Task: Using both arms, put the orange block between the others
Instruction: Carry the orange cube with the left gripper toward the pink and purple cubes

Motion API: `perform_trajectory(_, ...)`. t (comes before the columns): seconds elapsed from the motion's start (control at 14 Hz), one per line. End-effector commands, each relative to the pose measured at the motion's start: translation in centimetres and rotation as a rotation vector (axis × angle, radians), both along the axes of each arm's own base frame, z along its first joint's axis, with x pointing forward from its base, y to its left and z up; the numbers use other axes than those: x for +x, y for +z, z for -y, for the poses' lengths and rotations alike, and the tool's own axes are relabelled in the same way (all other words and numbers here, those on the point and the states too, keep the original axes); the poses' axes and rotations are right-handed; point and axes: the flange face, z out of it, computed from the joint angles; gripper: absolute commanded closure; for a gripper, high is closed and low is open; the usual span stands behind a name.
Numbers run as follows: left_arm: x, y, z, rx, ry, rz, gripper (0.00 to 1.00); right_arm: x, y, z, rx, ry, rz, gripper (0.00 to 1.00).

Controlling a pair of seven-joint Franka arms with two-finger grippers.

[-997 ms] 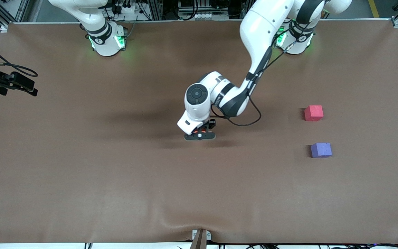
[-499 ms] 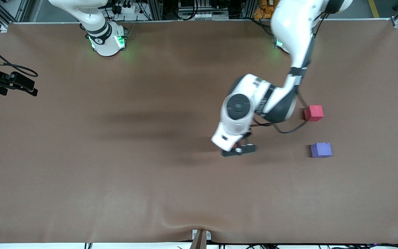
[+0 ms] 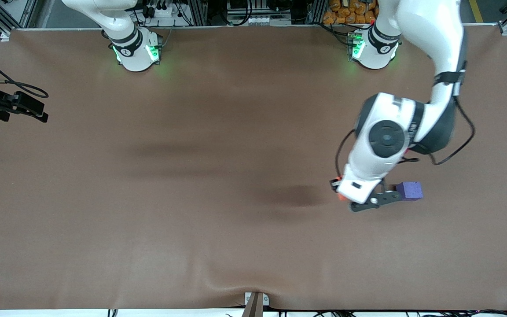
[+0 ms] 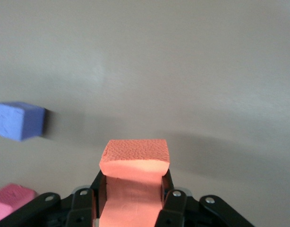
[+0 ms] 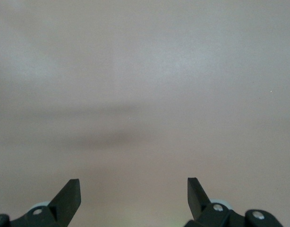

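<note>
The orange block (image 4: 135, 156) is pinched between the fingers of my left gripper (image 4: 134, 180), which is shut on it. In the front view only a sliver of the orange block (image 3: 339, 197) shows under the left hand. That hand hangs over the cloth right beside the purple-blue cube (image 3: 409, 190), toward the right arm's end from it. The left wrist view shows the purple-blue cube (image 4: 17, 120) and the pinkish-red cube (image 4: 10, 198) apart from each other. In the front view the left arm's wrist hides the pinkish-red cube. My right gripper (image 5: 134, 189) is open over bare cloth and waits.
A brown cloth (image 3: 170, 198) covers the whole table, with a raised wrinkle (image 3: 236, 281) near the front camera's edge. A small bracket (image 3: 255, 303) sticks up at that edge. The two arm bases (image 3: 135, 50) (image 3: 372, 48) stand along the robots' edge.
The left arm has swung the orange block from over the middle of the table toward its own end, up to the cubes, and now covers the pinkish-red one. The right arm has not moved.
</note>
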Motion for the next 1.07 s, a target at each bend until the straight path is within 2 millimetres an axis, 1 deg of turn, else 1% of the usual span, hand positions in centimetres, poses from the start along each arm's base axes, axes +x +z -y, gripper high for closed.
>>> perform_trajectory(0.0,-1.0,0.5,-6.4,0.003,-0.063,-0.001,0.65,-0.3,-0.3,0.2,-0.006,-0.006,-0.018,0.00)
perform_trajectory(0.07,-0.6,0.6,-9.7,0.004,-0.089,-0.001,0.65,-0.3,-0.4,0.1,-0.006,-0.004,-0.019,0.00)
perform_trajectory(0.14,-0.7,0.1,-12.2,0.000,-0.107,-0.002,0.65,-0.3,-0.7,0.1,-0.006,-0.004,-0.029,0.00)
perform_trajectory(0.28,-1.7,-1.2,-16.1,-0.005,-0.117,0.019,0.65,-0.6,-1.0,0.2,-0.006,-0.005,-0.047,0.00)
perform_trajectory(0.36,-2.5,-2.0,-17.0,-0.007,-0.125,0.024,0.65,-0.7,-1.1,0.2,-0.006,-0.005,-0.056,0.00)
perform_trajectory(0.43,-2.9,-2.7,-18.5,-0.007,-0.109,0.019,0.65,-0.8,-1.1,0.2,-0.006,-0.005,-0.068,0.00)
perform_trajectory(0.5,-3.4,-3.7,-20.5,-0.005,-0.104,-0.001,0.65,-0.9,-1.2,0.1,-0.006,-0.004,-0.073,0.00)
perform_trajectory(0.57,-3.9,-4.5,-21.7,-0.005,-0.115,-0.022,0.65,-1.0,-1.2,0.2,-0.006,-0.005,-0.079,0.00)
perform_trajectory(0.64,-4.6,-5.5,-21.9,-0.007,-0.118,-0.039,0.65,-1.1,-1.0,0.2,-0.006,-0.005,-0.079,0.00)
perform_trajectory(0.71,-5.7,-6.2,-22.6,-0.009,-0.123,-0.042,0.65,-1.2,-1.0,0.2,-0.006,-0.005,-0.082,0.00)
perform_trajectory(0.78,-6.6,-6.4,-23.1,-0.010,-0.154,-0.042,0.65,-1.2,-1.0,0.2,-0.006,-0.005,-0.082,0.00)
perform_trajectory(0.85,-7.0,-6.8,-23.5,-0.013,-0.164,-0.052,0.65,-1.2,-1.0,0.3,-0.005,-0.008,-0.082,0.00)
perform_trajectory(0.93,-7.5,-7.6,-24.2,-0.013,-0.159,-0.069,0.65,-1.2,-0.9,0.3,-0.005,-0.008,-0.079,0.00)
perform_trajectory(1.0,-7.8,-8.0,-24.0,-0.014,-0.162,-0.069,0.65,-1.2,-0.9,0.2,-0.006,-0.007,-0.081,0.00)
